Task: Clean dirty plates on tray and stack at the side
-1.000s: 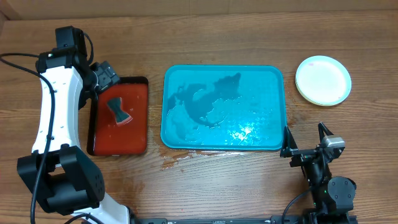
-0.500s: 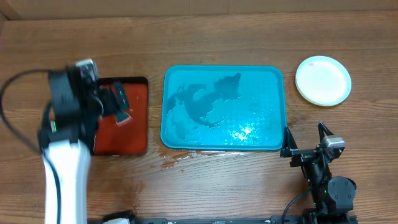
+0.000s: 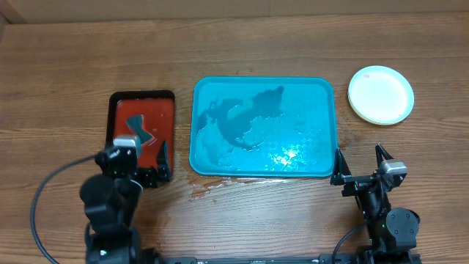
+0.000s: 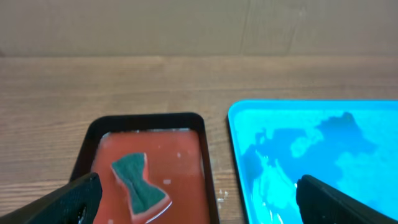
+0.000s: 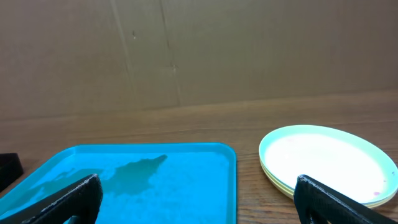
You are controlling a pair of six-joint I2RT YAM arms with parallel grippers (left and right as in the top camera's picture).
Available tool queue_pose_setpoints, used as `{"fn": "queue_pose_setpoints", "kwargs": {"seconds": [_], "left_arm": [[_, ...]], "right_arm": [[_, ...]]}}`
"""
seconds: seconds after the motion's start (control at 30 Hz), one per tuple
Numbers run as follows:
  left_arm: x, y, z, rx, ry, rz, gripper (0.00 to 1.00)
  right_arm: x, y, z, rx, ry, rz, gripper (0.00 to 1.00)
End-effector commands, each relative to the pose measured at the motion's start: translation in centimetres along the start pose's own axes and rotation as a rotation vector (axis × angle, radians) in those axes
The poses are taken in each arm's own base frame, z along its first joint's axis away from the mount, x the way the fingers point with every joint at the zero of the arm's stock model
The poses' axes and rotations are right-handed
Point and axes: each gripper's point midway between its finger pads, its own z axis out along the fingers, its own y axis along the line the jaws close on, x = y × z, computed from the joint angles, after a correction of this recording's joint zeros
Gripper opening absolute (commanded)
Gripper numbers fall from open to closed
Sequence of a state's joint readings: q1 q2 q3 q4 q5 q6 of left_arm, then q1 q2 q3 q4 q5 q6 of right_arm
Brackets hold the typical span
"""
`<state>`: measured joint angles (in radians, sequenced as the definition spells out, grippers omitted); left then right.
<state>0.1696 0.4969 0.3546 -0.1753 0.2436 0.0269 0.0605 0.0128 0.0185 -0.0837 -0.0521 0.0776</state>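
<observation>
The turquoise tray [image 3: 322, 92] lies mid-table, wet and with no plates on it; it also shows in the left wrist view [image 4: 236, 118] and the right wrist view [image 5: 224, 155]. The plates [image 3: 381, 94] sit stacked on the table to the tray's right, also in the right wrist view [image 5: 323, 155]. My left gripper [image 3: 143, 163] is open and empty at the front edge of the red tray. My right gripper [image 3: 361, 169] is open and empty near the table front, below the blue tray's right corner.
A black-rimmed red tray [image 3: 116, 103] left of the blue tray holds a green sponge [image 3: 138, 130], seen in the left wrist view [image 4: 138, 186] too. Water is spilled on the wood [image 3: 212, 187] in front of the blue tray.
My left arm pulled back from above the red tray to the table front, leaving the sponge lying in the red tray. The right arm has not moved.
</observation>
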Motion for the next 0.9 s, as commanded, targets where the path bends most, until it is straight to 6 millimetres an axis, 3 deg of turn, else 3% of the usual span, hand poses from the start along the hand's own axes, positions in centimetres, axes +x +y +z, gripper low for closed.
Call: {"fn": "queue_pose_setpoints", "kwargs": {"seconds": [0.0,0.3,0.7,0.87], "left_arm": [[2.0,0.0,0.2,-0.005,-0.035,-0.051,1.00],[3.0,1.3,-0.6,-0.089,-0.188,-0.122,1.00],[4.3,0.4,-1.2,-0.087,-0.220,-0.099,1.00],[3.9,0.0,-1.4,-0.082,-0.236,-0.035,1.00]], "right_arm": [[0.2,-0.2,0.0,0.009,-0.004,-0.002,1.00],[0.2,-0.2,0.0,0.009,-0.004,-0.002,1.00],[0.2,-0.2,0.0,0.009,-0.004,-0.002,1.00],[0.2,-0.2,0.0,0.009,-0.004,-0.002,1.00]]}}
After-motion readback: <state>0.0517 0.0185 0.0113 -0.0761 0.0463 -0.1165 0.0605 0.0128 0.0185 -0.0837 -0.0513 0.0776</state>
